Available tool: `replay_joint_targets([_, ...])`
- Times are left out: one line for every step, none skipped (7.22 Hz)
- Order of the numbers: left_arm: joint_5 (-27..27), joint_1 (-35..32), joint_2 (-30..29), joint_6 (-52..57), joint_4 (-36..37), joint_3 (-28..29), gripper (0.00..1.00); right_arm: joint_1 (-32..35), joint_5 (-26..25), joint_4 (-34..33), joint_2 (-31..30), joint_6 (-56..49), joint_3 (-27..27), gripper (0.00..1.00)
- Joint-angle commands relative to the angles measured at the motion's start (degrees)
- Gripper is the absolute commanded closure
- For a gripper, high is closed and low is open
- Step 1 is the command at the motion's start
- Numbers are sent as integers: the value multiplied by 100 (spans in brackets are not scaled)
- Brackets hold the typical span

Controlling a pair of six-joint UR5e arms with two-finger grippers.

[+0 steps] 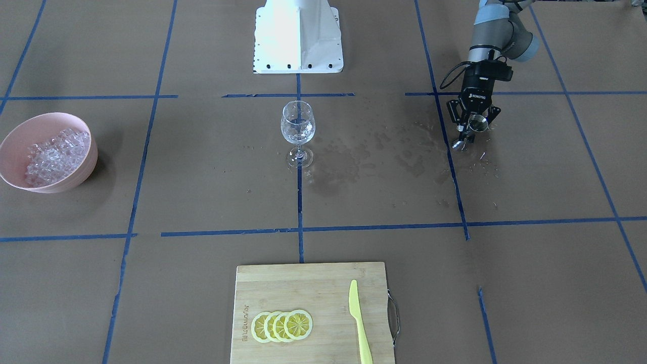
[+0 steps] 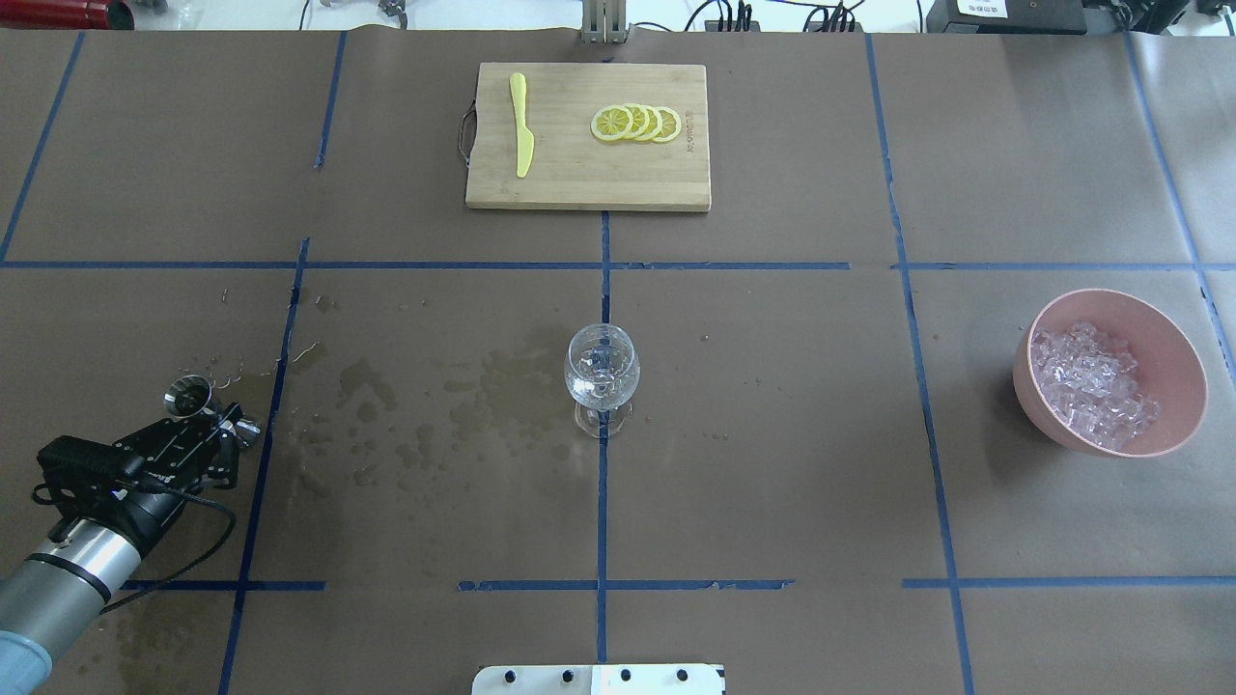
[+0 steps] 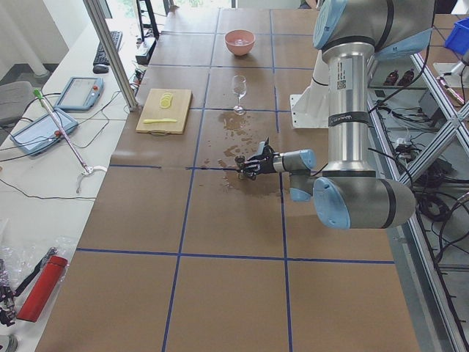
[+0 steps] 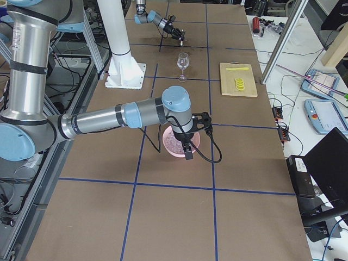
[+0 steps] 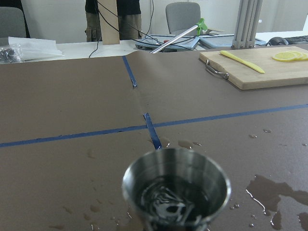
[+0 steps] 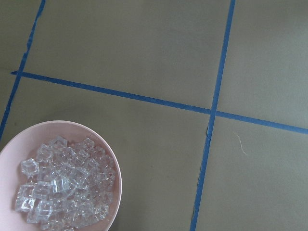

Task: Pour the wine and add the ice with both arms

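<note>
A clear wine glass [image 1: 297, 129] stands upright at the table's middle, also in the overhead view [image 2: 601, 372]. My left gripper [image 1: 472, 130] [image 2: 218, 420] is shut on a metal jigger [image 2: 189, 397], held low over the wet paper, far from the glass. In the left wrist view the jigger's cup [image 5: 176, 189] is wet inside. The ice [image 1: 55, 154] [image 2: 1091, 378] [image 6: 61, 190] heaps in a pink bowl [image 2: 1190, 391]. My right gripper [image 4: 188, 151] hangs beside that bowl. It shows only in the right side view, so I cannot tell if it is open or shut.
A bamboo cutting board [image 2: 579, 183] at the far edge holds lemon slices [image 2: 637, 123] and a yellow knife [image 2: 521, 125]. Wet patches [image 2: 483, 386] spread between the jigger and the glass. The white pedestal base [image 1: 298, 35] stands behind the glass.
</note>
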Motion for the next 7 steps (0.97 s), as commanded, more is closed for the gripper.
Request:
replay_joint_targets([3, -25, 8, 24, -139, -88, 100, 0, 9, 0, 14, 0, -7, 0])
replay_joint_targets([3, -34, 25, 94, -382, -141, 100, 0, 9, 0, 14, 0, -7, 0])
replay_joint_targets([-14, -34, 34, 373, -829, -133, 100, 0, 0, 0, 22, 0, -7, 0])
replay_joint_targets([-6, -34, 25, 1211, -1199, -115, 100, 0, 9, 0, 23, 9, -7, 0])
replay_joint_targets([-49, -26, 25, 2011, -1689, -124, 100, 0, 0, -9, 14, 9, -7, 0])
replay_joint_targets([-84, -26, -18, 3029, -1999, -159, 100, 0, 9, -9, 14, 9, -7, 0])
replay_joint_targets([-424, -86, -54, 3718, -2254, -307, 100, 0, 0, -9, 5, 9, -25, 0])
